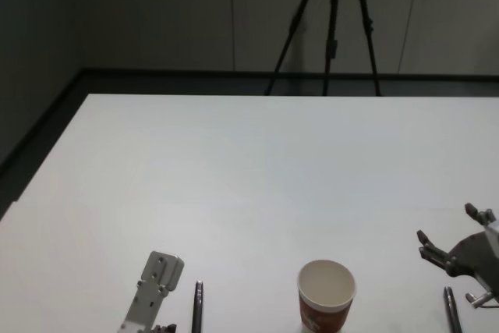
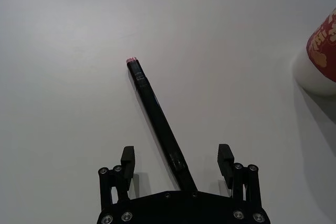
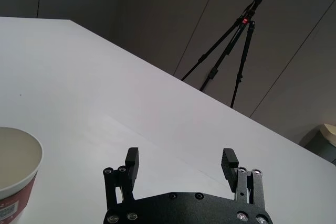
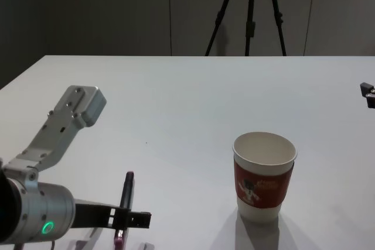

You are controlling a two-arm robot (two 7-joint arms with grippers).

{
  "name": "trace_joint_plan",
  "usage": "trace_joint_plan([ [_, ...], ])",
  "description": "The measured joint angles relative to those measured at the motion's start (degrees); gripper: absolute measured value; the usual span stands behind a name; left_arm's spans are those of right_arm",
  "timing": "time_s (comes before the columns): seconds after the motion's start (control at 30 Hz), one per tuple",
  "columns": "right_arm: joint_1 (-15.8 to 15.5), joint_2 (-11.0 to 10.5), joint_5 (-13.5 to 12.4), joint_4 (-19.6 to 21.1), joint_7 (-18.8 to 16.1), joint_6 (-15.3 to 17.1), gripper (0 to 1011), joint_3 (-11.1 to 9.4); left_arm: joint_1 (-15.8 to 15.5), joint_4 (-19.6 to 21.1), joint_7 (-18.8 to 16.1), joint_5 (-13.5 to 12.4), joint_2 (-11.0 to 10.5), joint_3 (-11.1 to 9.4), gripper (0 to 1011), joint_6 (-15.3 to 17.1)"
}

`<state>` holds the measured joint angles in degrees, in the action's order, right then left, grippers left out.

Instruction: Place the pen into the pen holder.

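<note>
Finding: the pen (image 2: 155, 106) lies flat on the worktop (image 1: 249, 161), close to the near edge and towards its left corner. Its long axis runs from that edge towards the far edge.

The left gripper (image 2: 176, 155) hangs directly over the pen's near half. Its jaws are wide open and hold nothing, with one finger on either side of the barrel. The barrel crosses the gap at a slant rather than square to the fingers.

The cup (image 4: 263, 177) stands upright by the near edge, apart from the pen on its left.

The right gripper (image 3: 180, 157), also wide open and empty, sits towards the near right corner beside a second pen (image 1: 451, 309).

We judge the left arm the nearer. A slight wrist turn would square the grip.
</note>
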<state>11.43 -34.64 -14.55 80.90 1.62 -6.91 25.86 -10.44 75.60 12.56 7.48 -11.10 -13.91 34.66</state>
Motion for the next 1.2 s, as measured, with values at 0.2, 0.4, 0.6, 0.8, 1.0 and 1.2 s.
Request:
trace_joint_plan([
  [0.2,0.00,0.00,0.00,0.00,0.00,0.00,1001,0.00,-0.18,-0.44,0.20,-0.71,0.37,0.26,1001,0.21],
  [0.4,0.00,0.00,0.00,0.00,0.00,0.00,1001,0.00,-0.21,-0.71,0.44,-1.39,0.77,0.68,1001,0.54],
  [0.6,0.00,0.00,0.00,0.00,0.00,0.00,1001,0.00,-0.20,-1.15,0.84,-2.03,1.15,1.12,1002,0.68],
  [0.8,0.00,0.00,0.00,0.00,0.00,0.00,1001,0.00,-0.31,-1.56,1.35,-2.73,1.36,1.32,1002,0.74],
  [1.0,0.00,0.00,0.00,0.00,0.00,0.00,1001,0.00,-0.48,-1.93,1.81,-3.32,1.46,1.47,1001,0.98],
  [1.2,0.00,0.00,0.00,0.00,0.00,0.00,1001,0.00,-0.70,-2.28,2.16,-3.93,1.63,1.51,1001,1.14],
])
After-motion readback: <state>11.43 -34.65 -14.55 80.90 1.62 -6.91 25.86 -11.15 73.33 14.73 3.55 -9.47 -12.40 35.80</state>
